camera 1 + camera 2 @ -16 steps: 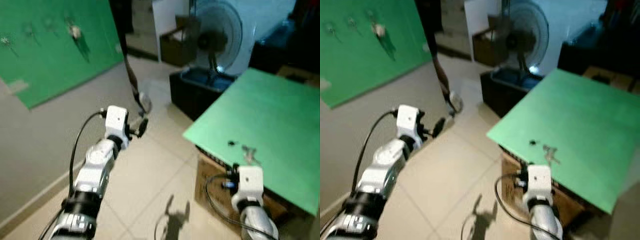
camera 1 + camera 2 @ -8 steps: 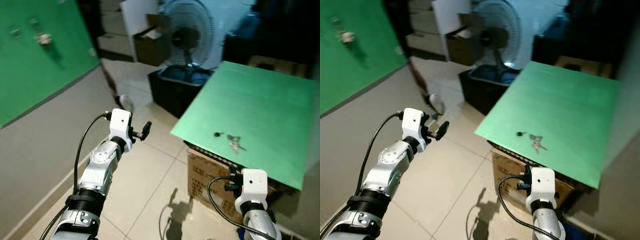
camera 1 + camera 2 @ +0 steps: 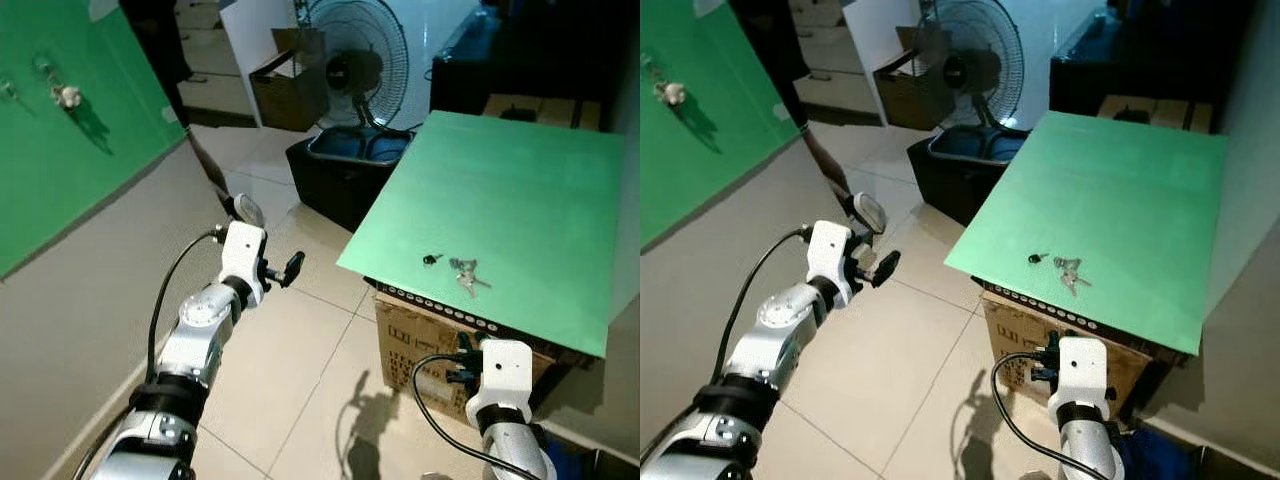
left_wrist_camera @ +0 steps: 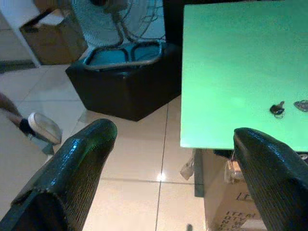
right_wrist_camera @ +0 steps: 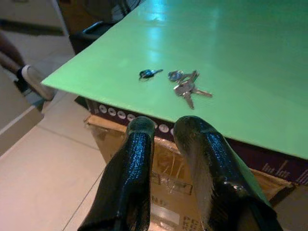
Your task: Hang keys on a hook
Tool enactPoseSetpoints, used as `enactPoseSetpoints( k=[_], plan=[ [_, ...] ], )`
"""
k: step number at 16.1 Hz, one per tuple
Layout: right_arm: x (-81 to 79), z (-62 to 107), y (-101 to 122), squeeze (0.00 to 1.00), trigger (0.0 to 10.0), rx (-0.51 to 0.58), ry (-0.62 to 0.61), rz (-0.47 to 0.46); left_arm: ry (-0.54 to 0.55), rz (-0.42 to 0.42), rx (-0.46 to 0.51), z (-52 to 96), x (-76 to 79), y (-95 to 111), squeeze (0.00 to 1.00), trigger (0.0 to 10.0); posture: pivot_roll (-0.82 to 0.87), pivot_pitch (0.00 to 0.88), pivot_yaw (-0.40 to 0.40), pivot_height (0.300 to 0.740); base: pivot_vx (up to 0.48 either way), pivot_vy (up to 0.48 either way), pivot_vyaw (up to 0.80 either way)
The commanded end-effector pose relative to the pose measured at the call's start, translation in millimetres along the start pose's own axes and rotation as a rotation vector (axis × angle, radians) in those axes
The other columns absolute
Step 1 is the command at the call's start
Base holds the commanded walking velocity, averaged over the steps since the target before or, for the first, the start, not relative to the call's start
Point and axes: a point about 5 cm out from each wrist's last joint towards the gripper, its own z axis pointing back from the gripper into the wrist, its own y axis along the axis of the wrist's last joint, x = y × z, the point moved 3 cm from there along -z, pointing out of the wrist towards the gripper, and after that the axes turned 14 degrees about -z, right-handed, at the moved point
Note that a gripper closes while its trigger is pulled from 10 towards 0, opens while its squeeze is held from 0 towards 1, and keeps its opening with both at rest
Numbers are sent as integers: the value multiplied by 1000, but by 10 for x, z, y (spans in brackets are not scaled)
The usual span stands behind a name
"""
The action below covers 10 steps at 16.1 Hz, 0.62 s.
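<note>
With the view now swung from the green wall toward the green counter [image 3: 520,190], the keys [image 5: 187,86] are seen lying ungrasped there, the right gripper [image 5: 168,139] nearly closed and empty just short of them, the left gripper [image 4: 173,159] wide open.

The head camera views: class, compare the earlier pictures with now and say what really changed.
Mostly the camera swung: the green board and the keys on it now sit nearer the picture's middle. Nothing was taken hold of. The keys lie flat by the small dark piece; the left hand is open, and the right hand is empty.
</note>
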Motion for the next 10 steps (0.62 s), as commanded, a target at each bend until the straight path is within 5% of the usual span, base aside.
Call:
enactPoseSetpoints(
  k=[1, 2, 6, 7, 8, 9, 10],
  plan=[
    [-71, 0, 64, 0, 10000, 36, 4, 21, -4, -27, -9, 1, -48, -5, 0, 10000, -216, 0, 262, 727, 0, 0, 0],
    [-86, -2, 67, 0, 0, 40, 11, 39, -13, -34, -5, -14, -33, 11, 0, 10000, -217, 0, 262, 727, 0, 0, 0],
    [-144, -46, 41, 0, 0, 12, 39, 86, -10, -24, 7, -47, -12, 40, 0, 10000, -219, 0, 248, 727, 0, 0, 0],
    [-127, -66, 26, 0, 10000, 0, 29, 124, -9, -14, 8, -51, 14, 30, 0, 10000, -218, 0, 243, 727, 0, 0, 0],
    [-120, -74, 28, 0, 10000, -1, 27, 131, -9, -5, 5, -51, 33, 15, 0, 10000, -218, 0, 235, 727, 0, 0, 0],
    [-89, -85, 46, 902, 10000, 1, 22, 126, -12, 25, -5, -35, 73, -52, 0, 10000, -220, 0, 224, 727, 0, 0, 0],
    [-11, -85, 66, 1000, 10000, -2, 15, 124, -14, 55, -12, 10, 114, -139, 0, 10000, -224, 0, 183, 727, 0, 0, 0]
  ],
)
